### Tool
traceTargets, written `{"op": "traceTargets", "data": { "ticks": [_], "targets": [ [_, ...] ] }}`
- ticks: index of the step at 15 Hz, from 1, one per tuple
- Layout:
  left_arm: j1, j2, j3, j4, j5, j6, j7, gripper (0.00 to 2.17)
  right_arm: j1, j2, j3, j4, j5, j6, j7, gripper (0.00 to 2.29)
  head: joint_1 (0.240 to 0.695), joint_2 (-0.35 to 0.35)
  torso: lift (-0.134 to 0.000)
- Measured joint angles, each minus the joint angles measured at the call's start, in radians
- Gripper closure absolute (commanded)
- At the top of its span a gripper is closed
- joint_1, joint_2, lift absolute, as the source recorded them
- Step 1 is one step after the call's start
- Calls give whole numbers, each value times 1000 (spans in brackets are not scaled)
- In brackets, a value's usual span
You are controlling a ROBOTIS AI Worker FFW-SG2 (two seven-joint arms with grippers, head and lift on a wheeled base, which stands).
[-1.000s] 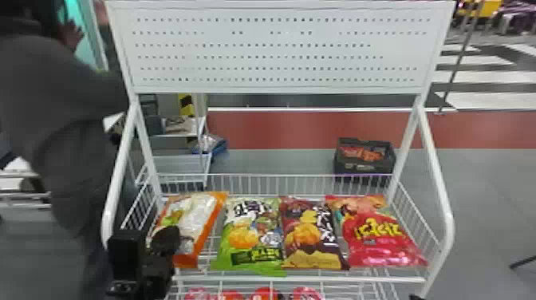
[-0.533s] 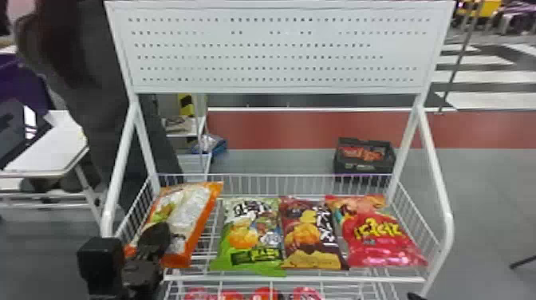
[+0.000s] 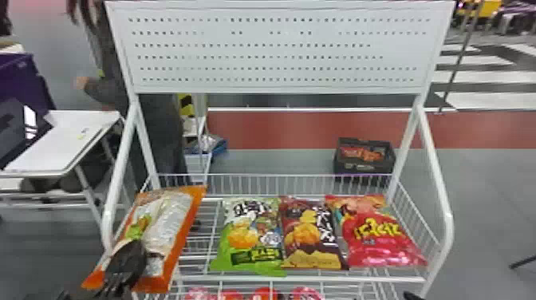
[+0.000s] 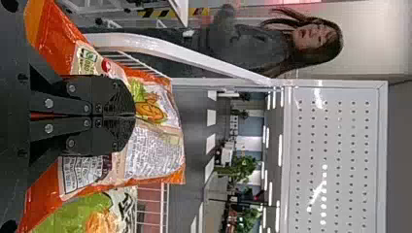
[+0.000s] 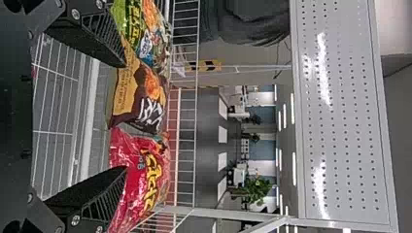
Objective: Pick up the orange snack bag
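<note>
Orange snack bag [image 3: 172, 217] is pinched between jaws of the left gripper [image 3: 133, 249], spreading past both sides

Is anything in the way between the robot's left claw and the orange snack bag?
Nothing visible is: the left gripper is closed directly on the orange snack bag. The green bag lies off to the right, not between them.

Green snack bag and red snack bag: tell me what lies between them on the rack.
A brown and yellow bag lies between the green bag and the red bag, in the head view.
</note>
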Motion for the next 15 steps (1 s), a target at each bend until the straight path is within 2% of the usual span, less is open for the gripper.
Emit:
{"op": "traceTargets", "data": {
  "ticks": [9, 15],
  "targets": [
    [180, 0, 15, -30, -6, -260, -10, 1443, 5, -2, 2, -3, -1, -1, 0, 144, 499, 0, 0],
    [249, 0, 44, -28, -8, -317, -17, 1443, 10, -7, 3, -7, -4, 0, 0, 144, 499, 0, 0]
  ]
}}
